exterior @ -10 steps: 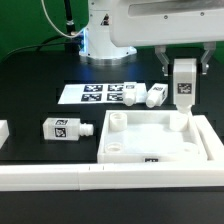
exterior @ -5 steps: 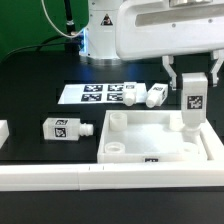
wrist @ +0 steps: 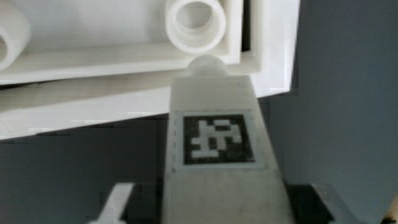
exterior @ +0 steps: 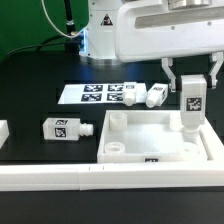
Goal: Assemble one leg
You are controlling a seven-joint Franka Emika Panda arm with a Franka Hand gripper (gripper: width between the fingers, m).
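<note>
My gripper is shut on a white leg with a black-and-white tag. It holds the leg upright, peg end down, at the near right corner of the white square tray-like piece on the exterior view's right. In the wrist view the leg points at the tray's corner hole, and its tip stands just short of the hole. Two more legs lie on the table: one near the marker board, one at the exterior view's left. Part of another leg shows on the marker board.
The marker board lies behind the tray. A white rail runs along the front edge. The robot's base stands at the back. A small white block sits at the exterior view's left edge.
The gripper has moved slightly to the exterior view's right and down with the leg, above the tray's near right corner. Over the last half second it has kept moving slowly.
</note>
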